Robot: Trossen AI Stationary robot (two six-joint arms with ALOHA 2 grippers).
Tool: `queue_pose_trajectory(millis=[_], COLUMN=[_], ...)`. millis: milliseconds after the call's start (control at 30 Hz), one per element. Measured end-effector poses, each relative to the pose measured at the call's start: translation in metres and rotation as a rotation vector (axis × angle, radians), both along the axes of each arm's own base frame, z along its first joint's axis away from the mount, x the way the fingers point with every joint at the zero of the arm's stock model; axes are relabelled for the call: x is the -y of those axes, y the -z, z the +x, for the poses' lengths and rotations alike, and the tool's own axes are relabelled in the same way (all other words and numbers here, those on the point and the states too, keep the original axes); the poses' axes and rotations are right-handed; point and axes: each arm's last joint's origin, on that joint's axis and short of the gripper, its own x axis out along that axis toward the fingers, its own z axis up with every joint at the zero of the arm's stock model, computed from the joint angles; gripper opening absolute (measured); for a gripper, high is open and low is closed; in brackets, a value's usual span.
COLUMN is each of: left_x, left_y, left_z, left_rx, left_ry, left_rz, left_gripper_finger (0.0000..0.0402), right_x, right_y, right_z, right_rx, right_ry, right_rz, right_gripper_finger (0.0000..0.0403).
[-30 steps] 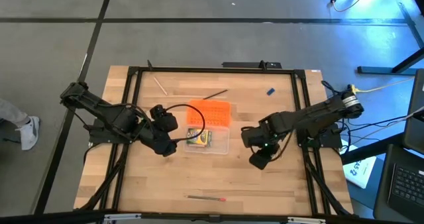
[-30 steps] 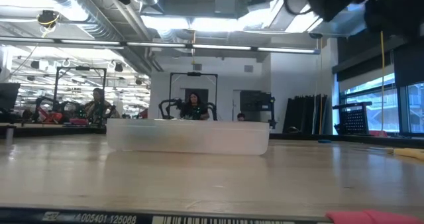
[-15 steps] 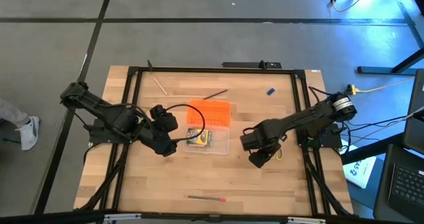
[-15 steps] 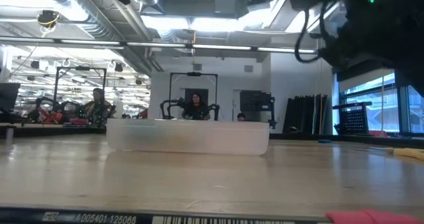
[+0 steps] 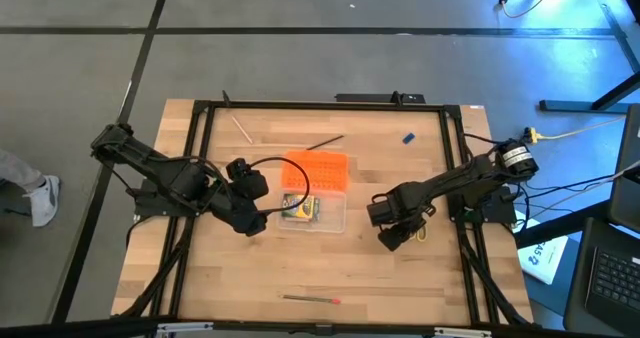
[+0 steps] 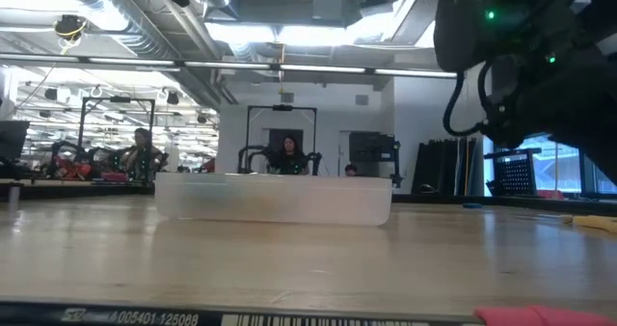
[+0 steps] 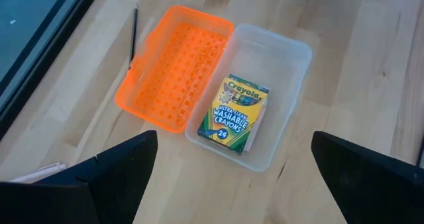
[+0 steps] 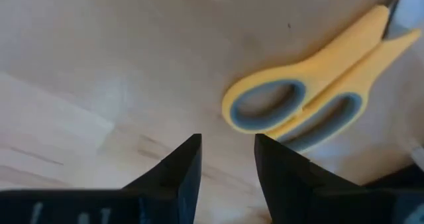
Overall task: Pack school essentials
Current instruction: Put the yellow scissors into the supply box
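Scissors (image 8: 311, 91), one yellow pair, lie on the tabletop (image 5: 330, 268) just ahead of the right claw (image 8: 227, 159), its fingers slightly parted, empty. Left claw (image 7: 232, 177), released wide, hovers high to the left of one crayon box (image 7: 236, 113) in the clear box (image 7: 291, 71)

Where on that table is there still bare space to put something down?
The widest bare wood lies between the clear box and the red-tipped pencil near the front edge. A smaller patch sits between the orange lid and the blue piece. It is crowded around the right gripper over the scissors, and the left gripper beside the box.
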Motion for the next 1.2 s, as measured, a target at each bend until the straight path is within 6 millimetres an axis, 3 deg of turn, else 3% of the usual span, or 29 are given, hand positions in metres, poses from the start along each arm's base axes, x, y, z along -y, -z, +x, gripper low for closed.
queue_pose_trajectory(millis=[767, 1200], left_x=[0.0, 0.0], left_y=[0.0, 0.0], left_z=[0.0, 0.0], left_rx=[0.001, 0.0], left_ry=[0.0, 0.0], left_rz=[0.0, 0.0], left_gripper_finger=[0.0394, 0.0394], right_x=[0.004, 0.004], right_y=[0.029, 0.03], right_z=[-0.015, -0.014], right_rx=[0.041, 0.055], right_ry=[-0.002, -0.008], right_rz=[0.011, 0.015], right_gripper_finger=[0.0136, 0.0041])
